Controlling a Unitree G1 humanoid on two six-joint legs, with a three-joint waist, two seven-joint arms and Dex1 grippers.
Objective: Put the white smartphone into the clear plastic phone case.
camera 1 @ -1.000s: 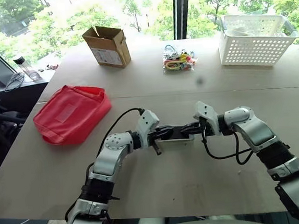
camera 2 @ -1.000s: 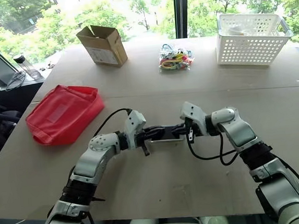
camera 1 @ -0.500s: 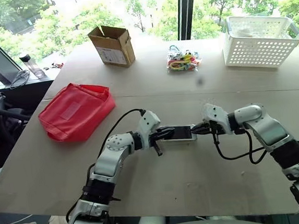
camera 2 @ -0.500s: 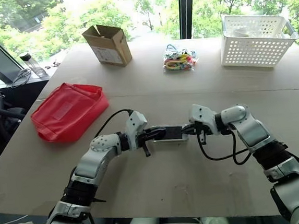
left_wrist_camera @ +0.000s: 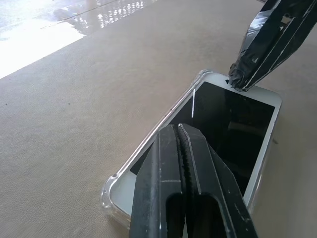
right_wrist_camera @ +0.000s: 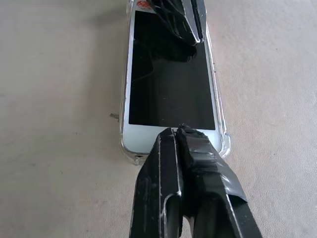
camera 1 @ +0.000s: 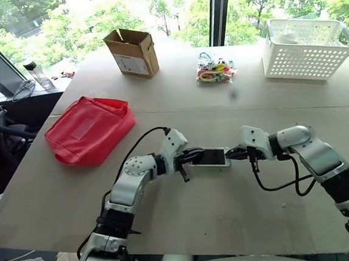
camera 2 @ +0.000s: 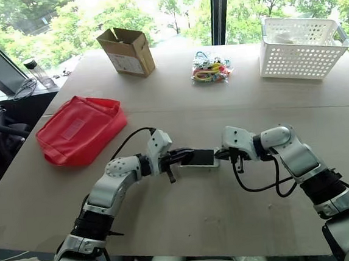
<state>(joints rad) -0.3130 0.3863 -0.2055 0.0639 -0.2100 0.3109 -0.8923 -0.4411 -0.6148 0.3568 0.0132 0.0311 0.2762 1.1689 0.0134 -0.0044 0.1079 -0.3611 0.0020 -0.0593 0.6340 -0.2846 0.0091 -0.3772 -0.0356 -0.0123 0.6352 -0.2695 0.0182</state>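
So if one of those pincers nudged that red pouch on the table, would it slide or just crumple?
The red pouch looks like soft fabric, sagging and creased, so it would probably buckle before sliding. It lies flat and wide on the table, so tipping or rolling seems unlikely. It appears lightly filled, probably light for its size.

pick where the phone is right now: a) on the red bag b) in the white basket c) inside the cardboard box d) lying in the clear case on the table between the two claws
d: the phone lies screen up inside the case on the table, with the shut left claw at one end and the shut right claw at the other.
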